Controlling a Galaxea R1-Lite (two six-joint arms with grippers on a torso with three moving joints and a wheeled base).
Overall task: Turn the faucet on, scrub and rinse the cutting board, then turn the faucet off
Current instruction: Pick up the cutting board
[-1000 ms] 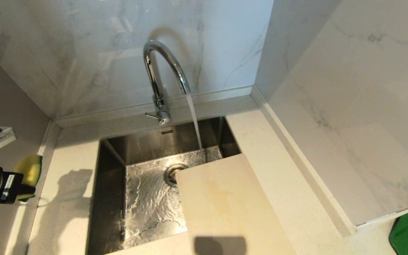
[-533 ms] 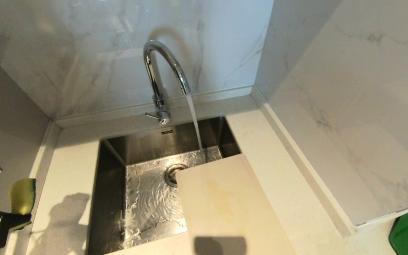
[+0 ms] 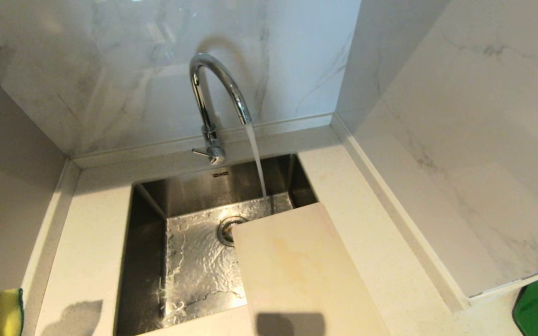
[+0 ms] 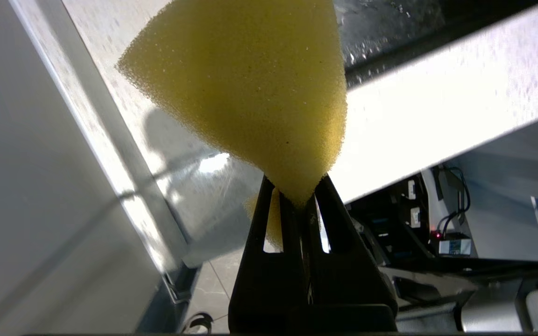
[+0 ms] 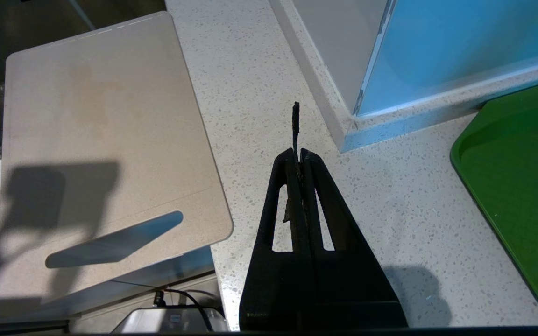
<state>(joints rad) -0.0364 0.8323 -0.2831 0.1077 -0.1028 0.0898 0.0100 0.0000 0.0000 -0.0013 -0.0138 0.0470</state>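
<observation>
1. Running in a steady stream, water is seen falling from the arched spout of the faucet (image 3: 217, 88) into the steel sink (image 3: 147, 219), where the basin floor is rippled and wet.
2. The faucet's small side lever (image 3: 200, 152) is seen sticking out low on the chrome stem.
3. The cutting board (image 3: 297, 270) is laid across the sink's near right corner, one end jutting over the basin just beside the drain (image 3: 227, 228), the rest resting on the speckled countertop (image 3: 367, 224).
4. In the right wrist view the board's handle cut-out (image 5: 115, 242) is shown at the end overhanging the counter's front edge.
5. The left gripper (image 4: 299, 200) is clamped on a yellow sponge (image 4: 250, 88), which is pinched to a narrow wedge between the fingers; only the sponge's tip is caught at the head view's lower left corner.
6. The right gripper (image 5: 299, 156) is held with its fingers pressed together on nothing, above the countertop between the board and a green tray (image 5: 521, 186).
</observation>
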